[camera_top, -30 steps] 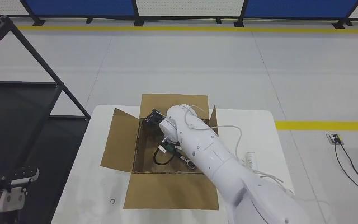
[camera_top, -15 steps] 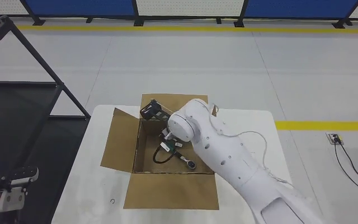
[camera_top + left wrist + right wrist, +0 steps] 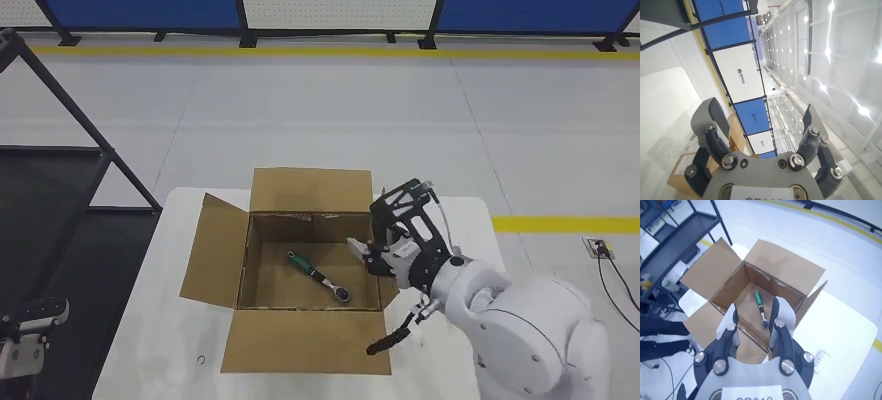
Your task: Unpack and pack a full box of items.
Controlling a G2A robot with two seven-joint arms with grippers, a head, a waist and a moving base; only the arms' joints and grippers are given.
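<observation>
An open cardboard box (image 3: 310, 188) stands on the white table (image 3: 165, 330) with its flaps spread. On its floor lies a ratchet wrench (image 3: 318, 278) with a green handle, also seen in the right wrist view as the wrench (image 3: 761, 308) inside the box (image 3: 783, 262). My right gripper (image 3: 365, 250) hovers over the box's right wall, open and with nothing between its fingers (image 3: 755, 303). My left gripper (image 3: 762, 108) is open and empty, pointing up toward the ceiling lights.
A black metal rack (image 3: 60, 200) stands left of the table. A white strip-like item (image 3: 821, 357) lies on the table right of the box. A black cable (image 3: 392, 338) hangs off the arm over the front flap. The brown carton shows beside the left gripper.
The right arm, which reached across the box with its gripper near the far left corner, has pulled back to the right wall. The wrench now lies fully uncovered.
</observation>
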